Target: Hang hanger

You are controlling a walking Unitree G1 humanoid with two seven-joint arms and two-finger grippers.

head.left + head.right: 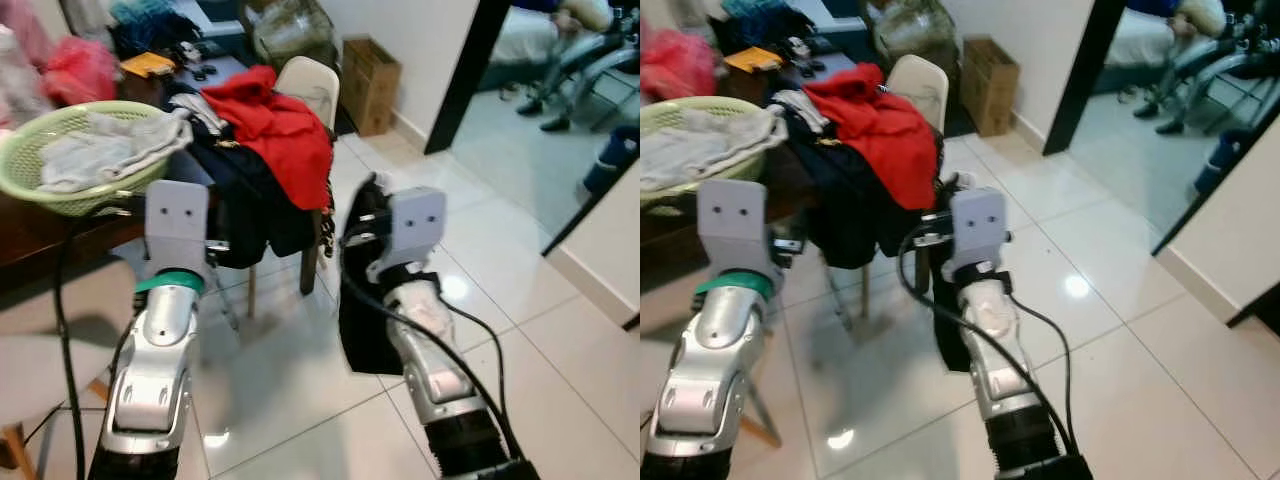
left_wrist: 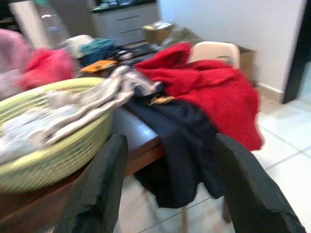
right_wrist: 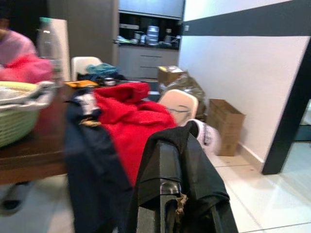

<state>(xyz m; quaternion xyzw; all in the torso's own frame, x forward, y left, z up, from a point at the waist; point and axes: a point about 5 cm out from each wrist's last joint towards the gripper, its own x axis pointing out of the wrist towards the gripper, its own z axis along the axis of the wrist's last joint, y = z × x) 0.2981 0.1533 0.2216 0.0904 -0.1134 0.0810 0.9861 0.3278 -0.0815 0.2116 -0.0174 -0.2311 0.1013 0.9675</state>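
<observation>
1. At far left a pale green laundry basket [image 1: 60, 165] full of grey cloth sits on the dark wooden bench [image 1: 40, 240].
2. The left pincer [image 2: 167, 189] is raised before the bench edge; in its wrist view the two black fingers [image 2: 97, 189] stand spread wide apart with nothing between them.
3. Just right of the basket, a red fleece garment [image 1: 280, 130] and a dark navy garment [image 1: 250, 200] lie piled over the bench corner and hang down its side, against a cream chair [image 1: 310, 85] behind.
4. The right pincer [image 3: 165, 194] is held up over the white tiled floor [image 1: 500, 300], right of the chair. Its fingers are pressed together, pinching a black garment [image 1: 365, 300] that drapes over them and hangs down beside the forearm.
5. A hanger itself cannot be made out; a small metal piece [image 3: 181, 204] shows at the fingers under the black cloth, too blurred to identify.
6. A brown cardboard box [image 1: 370, 85] stands against the white wall further right.
7. No writing or brand can be read; the pictures are blurred.
</observation>
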